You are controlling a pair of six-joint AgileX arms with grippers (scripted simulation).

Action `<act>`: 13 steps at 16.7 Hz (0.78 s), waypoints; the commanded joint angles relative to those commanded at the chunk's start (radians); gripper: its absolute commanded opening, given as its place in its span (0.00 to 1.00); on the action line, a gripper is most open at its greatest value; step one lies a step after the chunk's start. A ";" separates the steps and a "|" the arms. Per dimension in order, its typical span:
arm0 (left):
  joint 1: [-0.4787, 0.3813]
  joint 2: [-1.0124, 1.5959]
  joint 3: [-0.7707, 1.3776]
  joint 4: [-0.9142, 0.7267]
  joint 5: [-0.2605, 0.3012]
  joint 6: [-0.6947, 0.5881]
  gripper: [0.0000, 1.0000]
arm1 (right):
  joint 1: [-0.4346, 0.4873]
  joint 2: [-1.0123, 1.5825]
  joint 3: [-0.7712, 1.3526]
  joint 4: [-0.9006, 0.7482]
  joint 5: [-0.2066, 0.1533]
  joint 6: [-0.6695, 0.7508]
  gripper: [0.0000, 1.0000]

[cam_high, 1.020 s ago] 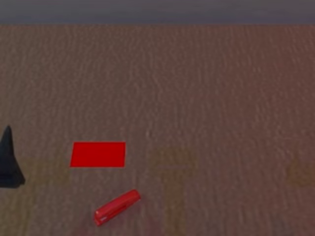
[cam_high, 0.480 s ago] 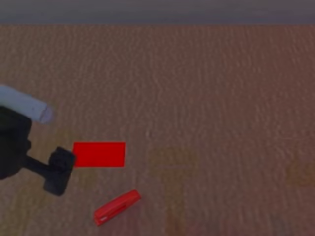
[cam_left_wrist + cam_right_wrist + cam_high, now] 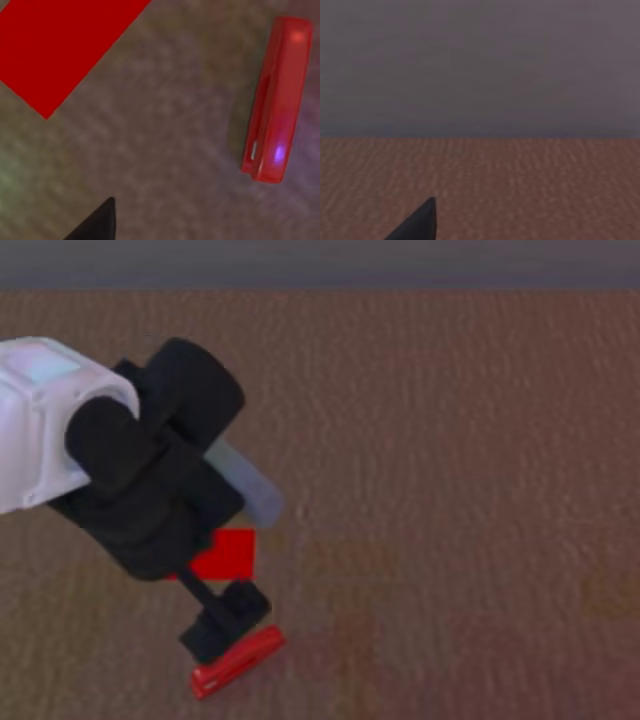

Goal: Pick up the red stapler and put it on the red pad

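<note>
The red stapler (image 3: 240, 662) lies slanted near the table's front edge, left of centre; the left wrist view also has the stapler (image 3: 277, 100), off to one side. The red pad (image 3: 232, 554) lies flat just behind it, mostly covered by my left arm; the left wrist view shows a corner of the pad (image 3: 60, 45). My left gripper (image 3: 225, 625) hangs open between pad and stapler, holding nothing, and only one fingertip (image 3: 102, 222) shows in its wrist view. The right arm is outside the top view; one of its fingertips (image 3: 422, 220) shows over bare table.
The brown table (image 3: 450, 490) stretches to the right and back. A grey wall (image 3: 480, 65) stands beyond the far edge. My left arm's white and black body (image 3: 110, 450) covers the left middle of the table.
My left arm has swung in from the left edge towards the front centre. Its gripper has moved from beside the pad's left end to just behind the stapler. Stapler and pad have not moved.
</note>
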 joint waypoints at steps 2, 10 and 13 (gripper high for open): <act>-0.042 0.095 0.073 -0.060 0.000 0.015 1.00 | 0.000 0.000 0.000 0.000 0.000 0.000 1.00; -0.077 0.182 0.140 -0.114 -0.001 0.028 1.00 | 0.000 0.000 0.000 0.000 0.000 0.000 1.00; -0.078 0.201 0.114 -0.075 -0.001 0.031 1.00 | 0.000 0.000 0.000 0.000 0.000 0.000 1.00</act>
